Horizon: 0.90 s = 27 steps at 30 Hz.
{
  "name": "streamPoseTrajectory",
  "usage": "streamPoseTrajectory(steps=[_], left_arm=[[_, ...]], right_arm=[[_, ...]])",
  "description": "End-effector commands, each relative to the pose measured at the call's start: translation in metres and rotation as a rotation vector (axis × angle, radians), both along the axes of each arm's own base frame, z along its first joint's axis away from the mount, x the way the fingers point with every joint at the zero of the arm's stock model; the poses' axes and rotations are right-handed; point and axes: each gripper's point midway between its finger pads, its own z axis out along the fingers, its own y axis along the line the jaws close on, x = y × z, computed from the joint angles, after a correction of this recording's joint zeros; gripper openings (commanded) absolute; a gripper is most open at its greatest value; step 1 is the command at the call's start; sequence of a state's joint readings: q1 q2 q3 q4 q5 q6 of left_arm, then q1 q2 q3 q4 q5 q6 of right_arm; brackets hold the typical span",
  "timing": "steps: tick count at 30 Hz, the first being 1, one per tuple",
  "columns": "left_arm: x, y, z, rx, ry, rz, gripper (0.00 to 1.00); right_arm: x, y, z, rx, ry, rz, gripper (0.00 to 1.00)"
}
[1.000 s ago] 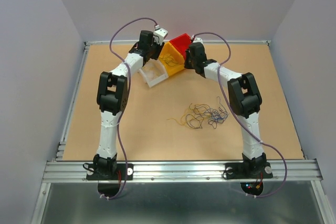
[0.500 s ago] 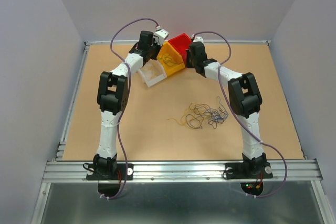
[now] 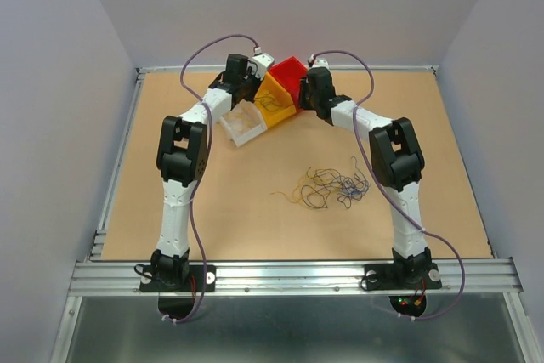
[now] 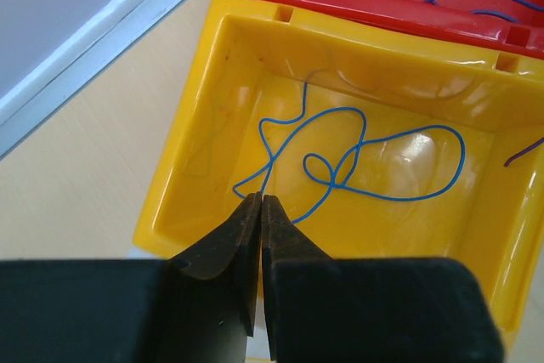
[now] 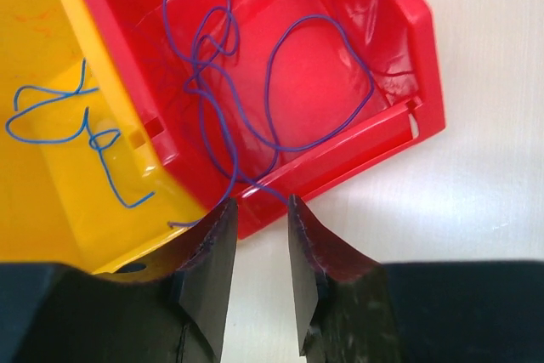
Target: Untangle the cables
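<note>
Now the left gripper is pinched closed on one end of a blue cable that loops inside the yellow bin. Touching that bin, the red bin holds a coiled dark blue cable, and the right gripper hovers at its rim, narrowly parted and holding nothing. Well apart from the yellow bin, the remaining cables lie tangled on the desk.

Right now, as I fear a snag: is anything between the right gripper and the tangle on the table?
Nothing visible. The right gripper hangs open at the edge of the red bin. From there to the tangle lies only bare table.
</note>
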State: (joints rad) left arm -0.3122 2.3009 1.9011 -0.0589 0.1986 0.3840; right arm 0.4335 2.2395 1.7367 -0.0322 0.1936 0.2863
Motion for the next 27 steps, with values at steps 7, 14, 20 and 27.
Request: streamPoseTrajectory(steps=[7, 14, 20, 27], left_arm=[[-0.019, 0.004, 0.004, 0.018, 0.054, -0.011, 0.17], [-0.021, -0.002, 0.005, 0.004, 0.054, -0.031, 0.17], [-0.025, -0.008, 0.01, -0.013, 0.039, -0.055, 0.17], [-0.031, -0.013, 0.017, -0.026, 0.023, -0.085, 0.17]], right_arm=[[0.021, 0.022, 0.055, 0.1, -0.133, 0.042, 0.39], [0.014, 0.036, 0.051, 0.134, -0.114, 0.115, 0.49], [0.015, 0.042, 0.042, 0.138, -0.1, 0.139, 0.51], [0.021, 0.051, 0.027, 0.154, -0.076, 0.161, 0.51]])
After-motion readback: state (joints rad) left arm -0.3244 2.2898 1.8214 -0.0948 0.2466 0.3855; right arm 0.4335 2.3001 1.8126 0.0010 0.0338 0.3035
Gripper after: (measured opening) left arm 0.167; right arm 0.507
